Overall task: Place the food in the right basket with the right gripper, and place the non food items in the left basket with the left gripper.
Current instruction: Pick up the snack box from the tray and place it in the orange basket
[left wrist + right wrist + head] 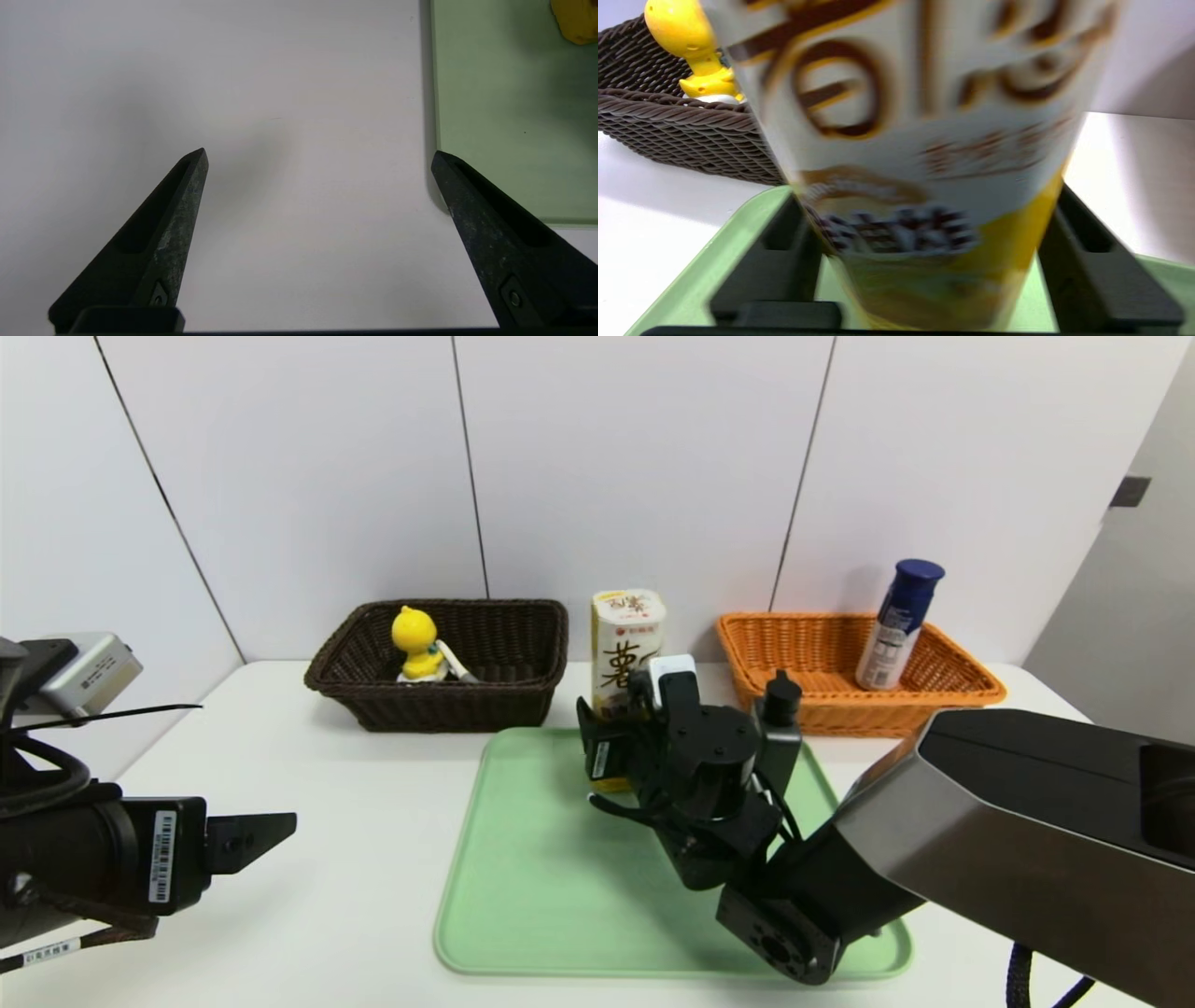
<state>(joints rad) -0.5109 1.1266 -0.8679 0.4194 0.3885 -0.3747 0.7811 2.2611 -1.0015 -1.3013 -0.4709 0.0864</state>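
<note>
walls (pixel 635 457): white panels, dark seams | table (pixel 308 803): white — evenly lit

The table (pixel 327 784) is plain white, and the tray (pixel 560 887) on it a pale mint green. The left basket (pixel 439 663) is dark brown wicker in a tight woven pattern; the right basket (pixel 840 672) is bright orange wicker of the same weave. The carton (pixel 627 635) is white with brown lettering and a yellow band at its base — close up, dark speckled print sits above that band. The duck toy (pixel 417 644) is yellow. The bottle (pixel 898 621) has a dark blue cap and a white body with blue print. Both the left gripper (pixel 317 158) and the right gripper (pixel 924 261) are matt black — the left one scuffed grey.
</note>
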